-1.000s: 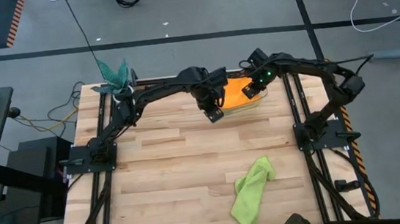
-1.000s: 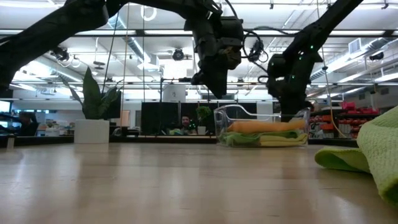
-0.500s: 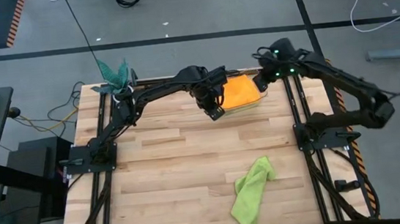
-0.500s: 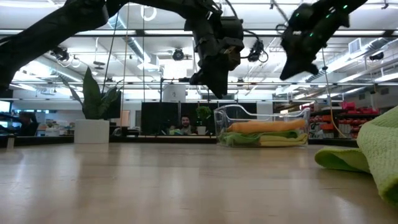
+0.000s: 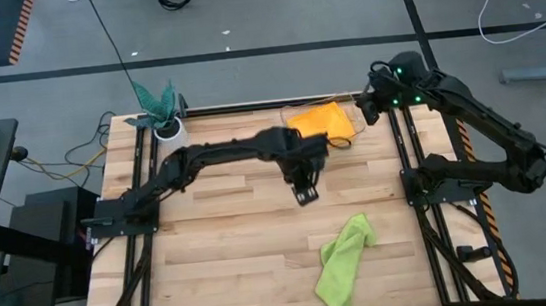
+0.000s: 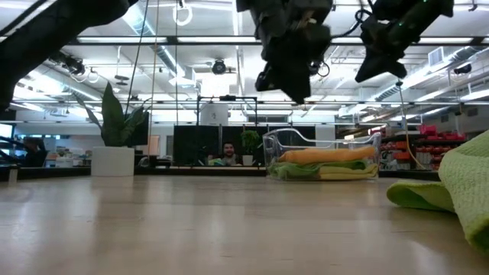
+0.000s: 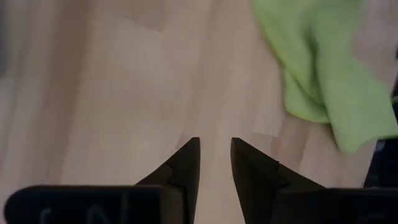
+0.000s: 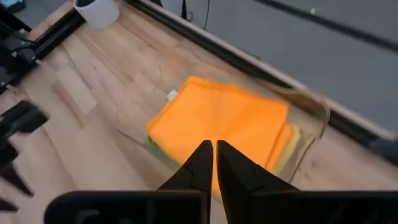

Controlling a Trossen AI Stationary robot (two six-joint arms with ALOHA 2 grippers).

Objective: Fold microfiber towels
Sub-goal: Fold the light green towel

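One lime towel [image 5: 345,263] lies crumpled on the table's [image 5: 234,267] near right part, untouched. Past it, the left gripper [image 5: 304,192] hangs above mid-table with nothing between its fingers [image 7: 186,163], which stand a little apart. Farther back, a clear bin [image 6: 321,142] holds a stack with the orange towel [image 5: 321,123] on top of green and yellow ones. The right gripper [image 5: 370,109] hovers just beside the bin's right end, raised off the table, clenched and empty. A plant [image 5: 157,104] stands at the far left corner.

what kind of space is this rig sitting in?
Likely an open-plan lab or workshop: exposed ceiling ducts and strip lights, monitors with a seated person behind the wooden table, cables on the concrete floor.
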